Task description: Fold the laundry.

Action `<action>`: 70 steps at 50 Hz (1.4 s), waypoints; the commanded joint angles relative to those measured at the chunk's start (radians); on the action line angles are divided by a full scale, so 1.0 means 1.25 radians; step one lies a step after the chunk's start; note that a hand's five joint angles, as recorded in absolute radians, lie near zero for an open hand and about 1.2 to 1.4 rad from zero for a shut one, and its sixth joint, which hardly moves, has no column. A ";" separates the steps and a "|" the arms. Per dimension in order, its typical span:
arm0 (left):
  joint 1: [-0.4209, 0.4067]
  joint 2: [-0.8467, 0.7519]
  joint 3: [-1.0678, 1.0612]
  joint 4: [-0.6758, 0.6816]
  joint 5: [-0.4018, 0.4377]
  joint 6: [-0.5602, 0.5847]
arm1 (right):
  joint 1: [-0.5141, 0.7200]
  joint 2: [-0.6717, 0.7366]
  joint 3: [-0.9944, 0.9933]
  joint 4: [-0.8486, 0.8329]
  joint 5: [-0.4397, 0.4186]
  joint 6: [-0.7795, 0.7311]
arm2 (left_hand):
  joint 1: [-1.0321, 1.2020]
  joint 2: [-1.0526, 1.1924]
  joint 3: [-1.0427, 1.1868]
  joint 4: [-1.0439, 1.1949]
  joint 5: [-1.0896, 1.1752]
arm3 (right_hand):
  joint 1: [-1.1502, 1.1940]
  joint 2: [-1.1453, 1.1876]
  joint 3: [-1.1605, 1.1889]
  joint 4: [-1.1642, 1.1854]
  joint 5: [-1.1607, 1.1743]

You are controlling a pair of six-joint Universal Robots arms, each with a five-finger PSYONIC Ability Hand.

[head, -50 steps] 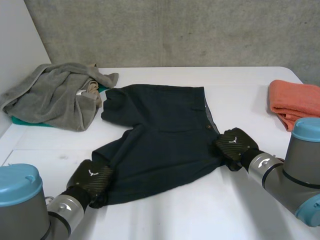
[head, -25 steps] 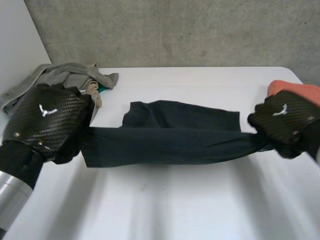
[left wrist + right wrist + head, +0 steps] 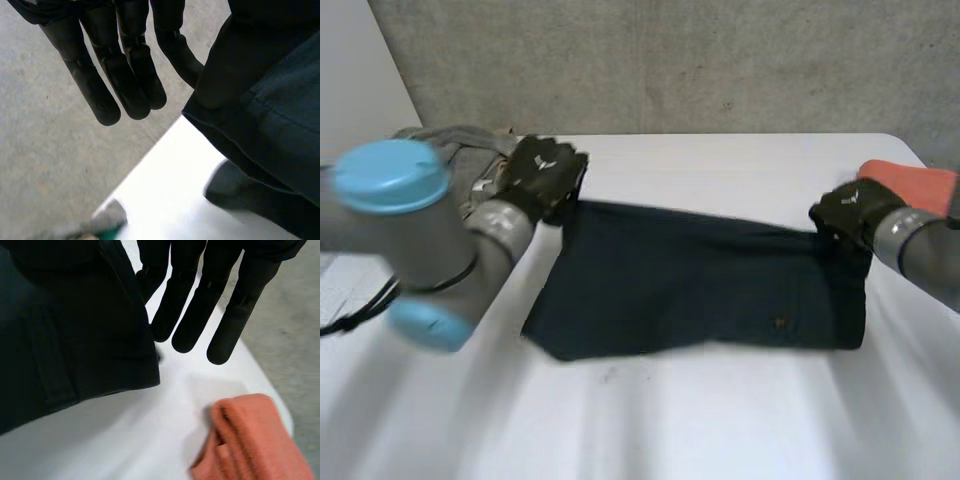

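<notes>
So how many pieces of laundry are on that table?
At least 4: dark shorts in the middle, an orange towel by the right robot hand, a grey cloth and a teal one behind the left arm. More may be hidden there.
</notes>
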 commanded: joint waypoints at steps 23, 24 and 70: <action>-0.092 -0.231 0.317 -0.004 -0.067 0.054 | 0.066 0.125 -0.187 -0.079 0.102 0.153 | -0.767 -0.818 -0.815 -0.821 -0.794 | -0.724 -0.797 -0.808 -0.816 -0.817; -0.093 -0.208 0.285 -0.003 -0.067 0.054 | 0.066 0.096 -0.153 -0.055 0.100 0.169 | -0.767 -0.818 -0.815 -0.821 -0.794 | -0.724 -0.797 -0.808 -0.816 -0.817; -0.086 0.096 -0.085 0.024 -0.067 -0.056 | 0.266 -0.020 0.254 -0.438 -0.253 -0.246 | -0.767 -0.818 -0.815 -0.821 -0.794 | 0.253 0.181 0.169 0.161 0.160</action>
